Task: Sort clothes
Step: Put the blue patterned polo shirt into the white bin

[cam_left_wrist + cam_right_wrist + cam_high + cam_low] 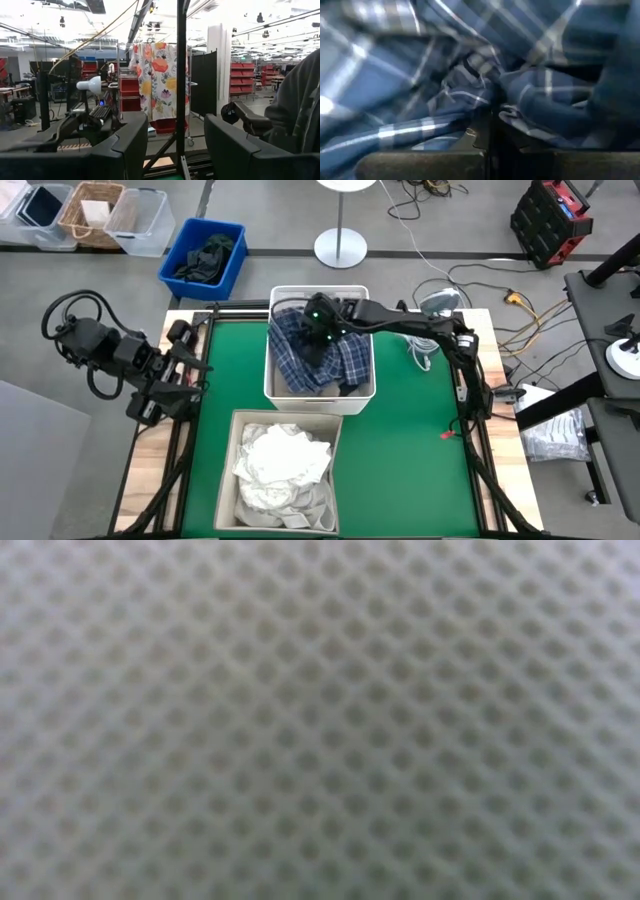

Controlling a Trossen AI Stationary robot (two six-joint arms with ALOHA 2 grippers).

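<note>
- Sorting looks nearly done: whites (282, 460) fill the near bin (227, 480); the worktop (415, 440) is bare.
- Right gripper (492, 131), fingers pressed together pinching the plaid shirt (330, 358), sits in the far bin (270, 375).
- Left gripper (172, 150) waits spread at the worktop's left edge.

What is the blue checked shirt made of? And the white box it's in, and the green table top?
The blue-and-white plaid shirt looks like soft woven cloth: it crumples and folds. The white rectangular bin seems to be stiff fabric or plastic; its walls stand straight. The green table mat looks like matte felt or rubber, flat and without shine.
</note>
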